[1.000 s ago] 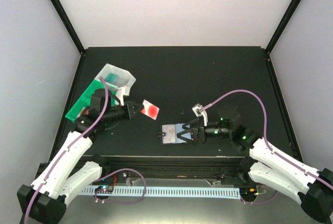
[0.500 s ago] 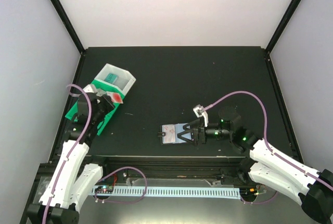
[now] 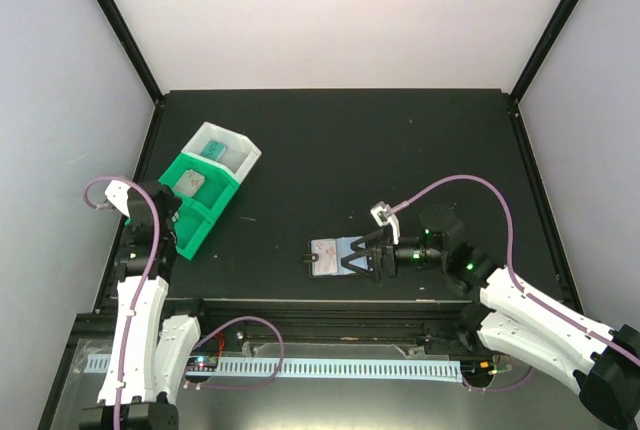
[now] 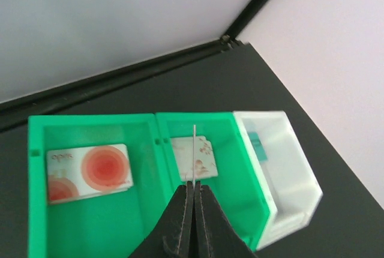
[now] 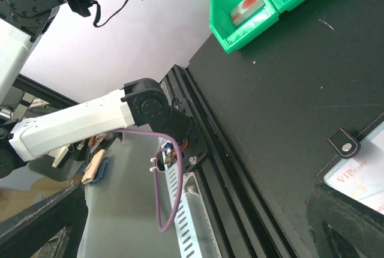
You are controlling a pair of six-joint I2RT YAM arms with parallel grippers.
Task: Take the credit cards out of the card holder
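My left gripper (image 4: 194, 183) is shut on a thin credit card (image 4: 194, 150), seen edge-on and held above the green bin (image 4: 96, 228). In the top view this gripper (image 3: 172, 214) is at the bin's near-left end. A red-marked card (image 4: 90, 171) lies in the bin's left compartment. A pale grey card (image 4: 205, 156) lies in the middle one. A teal card (image 4: 259, 147) lies in the white bin (image 4: 288, 174). My right gripper (image 3: 348, 256) is open above the right side of the card holder (image 3: 325, 255), which lies flat. In the right wrist view the holder's (image 5: 360, 174) clear pocket shows a card.
The green bin (image 3: 205, 218) and white bin (image 3: 238, 146) stand in a row at the table's back left, close to the left frame post. A purple cable loops over each arm. The table's front rail runs just below the card holder.
My left gripper has carried the card from the table's middle leftward to the green bin, and the arm has drawn back to the left edge. The right arm and card holder have not moved.
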